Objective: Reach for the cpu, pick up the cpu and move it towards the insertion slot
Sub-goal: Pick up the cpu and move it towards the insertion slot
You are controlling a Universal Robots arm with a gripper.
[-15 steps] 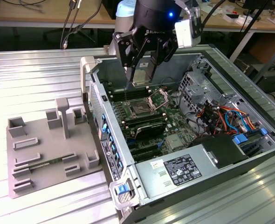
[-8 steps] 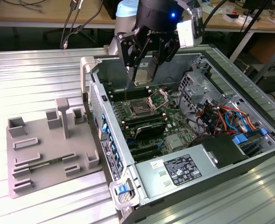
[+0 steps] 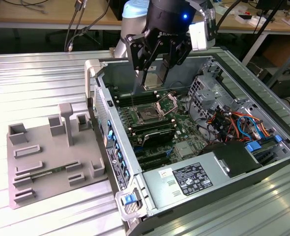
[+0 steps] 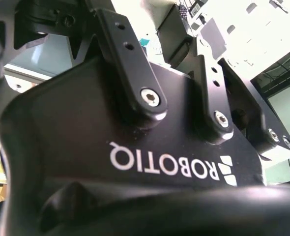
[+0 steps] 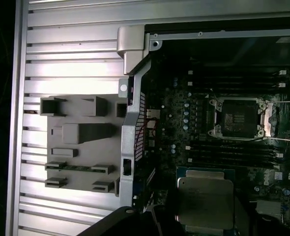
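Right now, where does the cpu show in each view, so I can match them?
Exterior view: the cpu, gripped in the end effector, beyond the insertion slot.
First wrist view: the cpu between the dark fingers, apart from the insertion slot.
Second wrist view: the end effector's black housing, close up.
Shared landmark: the insertion slot's silver frame, in the exterior and first wrist views.

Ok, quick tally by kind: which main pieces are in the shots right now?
cpu, held in the end effector: 1
insertion slot: 1
end effector: 1
computer case: 1
grey fixture tray: 1
Total: 5
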